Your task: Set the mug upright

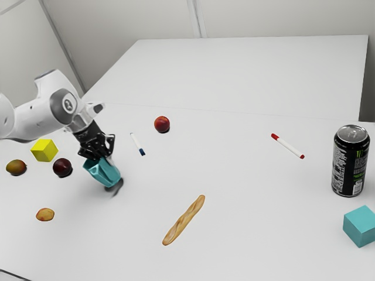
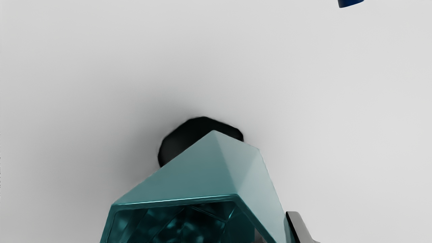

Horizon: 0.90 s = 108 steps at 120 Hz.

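At the exterior view's left, the gripper is at the rim of the teal faceted mug. The mug leans, its open mouth toward the hand and its base toward the table, with a dark shadow beside the base. In the wrist view the gripper is shut on the wall of the mug, one finger outside and a bit of the other seen inside the mouth. Whether the base touches the table cannot be told.
On the table near the mug lie a dark plum, a yellow cube, a mango, a small bread roll and a blue-capped marker. Farther off are a red fruit, baguette, red marker, can and teal cube.
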Each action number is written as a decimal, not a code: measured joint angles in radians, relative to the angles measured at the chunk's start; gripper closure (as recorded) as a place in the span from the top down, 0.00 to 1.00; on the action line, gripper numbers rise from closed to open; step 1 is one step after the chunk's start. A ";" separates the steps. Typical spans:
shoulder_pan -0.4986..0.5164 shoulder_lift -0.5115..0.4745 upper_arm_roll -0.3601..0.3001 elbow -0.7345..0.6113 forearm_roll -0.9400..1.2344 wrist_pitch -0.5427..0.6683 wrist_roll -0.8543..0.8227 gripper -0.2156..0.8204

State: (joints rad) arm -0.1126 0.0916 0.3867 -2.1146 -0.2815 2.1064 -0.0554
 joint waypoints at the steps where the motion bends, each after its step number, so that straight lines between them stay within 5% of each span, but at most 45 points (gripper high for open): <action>1: -0.002 0.000 0.000 -0.001 0.004 0.000 -0.009 0.04; 108: -0.104 0.008 0.009 -0.010 0.229 -0.086 -0.657 0.04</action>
State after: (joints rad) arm -0.2166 0.1000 0.3954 -2.1247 -0.0523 2.0208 -0.7119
